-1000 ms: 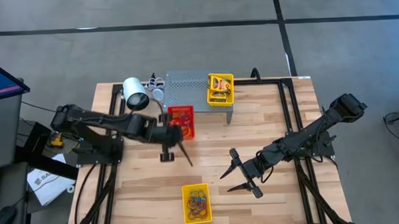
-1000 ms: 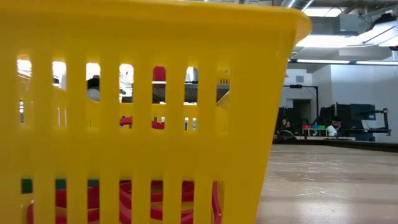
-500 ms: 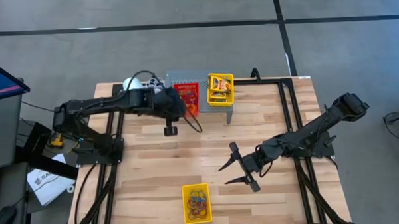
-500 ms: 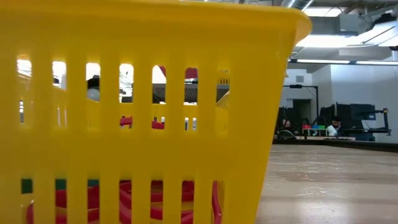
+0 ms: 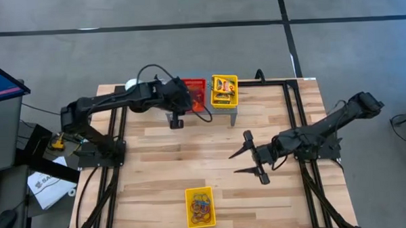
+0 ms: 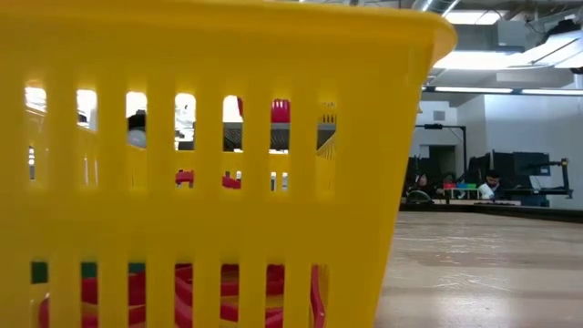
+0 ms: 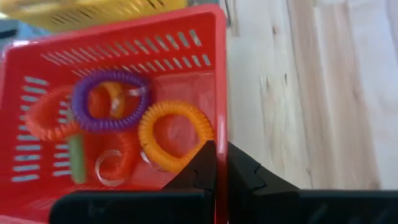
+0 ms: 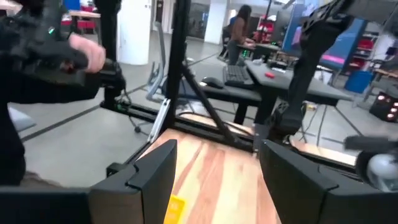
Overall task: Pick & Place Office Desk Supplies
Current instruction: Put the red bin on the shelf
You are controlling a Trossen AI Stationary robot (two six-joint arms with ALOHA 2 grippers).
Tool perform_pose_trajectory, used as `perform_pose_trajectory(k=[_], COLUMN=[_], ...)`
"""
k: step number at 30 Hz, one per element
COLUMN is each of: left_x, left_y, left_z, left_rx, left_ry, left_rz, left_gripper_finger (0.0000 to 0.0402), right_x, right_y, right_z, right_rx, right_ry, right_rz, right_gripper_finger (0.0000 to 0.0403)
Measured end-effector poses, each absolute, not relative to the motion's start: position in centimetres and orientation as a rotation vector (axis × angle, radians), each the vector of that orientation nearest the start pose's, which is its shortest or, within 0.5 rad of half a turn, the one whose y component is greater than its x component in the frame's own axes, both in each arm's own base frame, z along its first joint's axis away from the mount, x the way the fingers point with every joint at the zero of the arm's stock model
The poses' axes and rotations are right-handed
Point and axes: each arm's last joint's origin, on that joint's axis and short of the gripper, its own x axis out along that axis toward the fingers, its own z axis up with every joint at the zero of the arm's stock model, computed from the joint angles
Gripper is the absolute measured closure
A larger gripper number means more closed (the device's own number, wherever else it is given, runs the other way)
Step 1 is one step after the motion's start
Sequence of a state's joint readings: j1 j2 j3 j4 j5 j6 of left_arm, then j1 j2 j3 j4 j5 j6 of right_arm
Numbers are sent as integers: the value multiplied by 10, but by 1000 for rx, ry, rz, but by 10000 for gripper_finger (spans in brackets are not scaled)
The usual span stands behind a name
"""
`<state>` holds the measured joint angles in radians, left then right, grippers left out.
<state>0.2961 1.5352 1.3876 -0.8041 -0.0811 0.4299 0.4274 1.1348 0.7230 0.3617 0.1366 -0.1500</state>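
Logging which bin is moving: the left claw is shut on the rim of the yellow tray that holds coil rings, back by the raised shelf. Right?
Not quite. The left claw is shut on the rim of a red tray, not a yellow one; the left wrist view shows it. The coil rings inside and the spot by the raised shelf are right.

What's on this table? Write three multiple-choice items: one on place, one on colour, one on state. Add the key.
1. Where is the red tray?
A. At the table's front edge
B. At the back, beside a yellow tray
C. Under the right gripper

2. Which ring lies in the red tray?
A. Blue
B. Black
C. Purple

3. How is the right gripper?
A. Open and empty
B. Shut on a ring
C. Shut on a tray

Key: B, the high view shows them side by side; C, the purple ring shows in the left wrist view; A, its fingers stand apart over bare wood.
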Motion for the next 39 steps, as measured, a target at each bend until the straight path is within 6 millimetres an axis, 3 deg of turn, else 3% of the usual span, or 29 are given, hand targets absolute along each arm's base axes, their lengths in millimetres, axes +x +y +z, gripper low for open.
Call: perform_pose_trajectory(k=[8,18,27,39], left_x=[314,318,318,331], left_y=[101,101,101,109], left_z=[301,324,327,309], left_rx=[300,303,302,286], left_ry=[1014,943,939,978], left_rz=[144,146,143,143], left_gripper_finger=[398,398,398,396], right_x=[231,232,232,232], right_y=[93,93,93,93], right_z=[296,293,293,291], right_rx=[-169,-173,-170,-168], right_ry=[53,72,75,93], right_rz=[269,266,270,271], right_gripper_finger=[179,179,179,179])
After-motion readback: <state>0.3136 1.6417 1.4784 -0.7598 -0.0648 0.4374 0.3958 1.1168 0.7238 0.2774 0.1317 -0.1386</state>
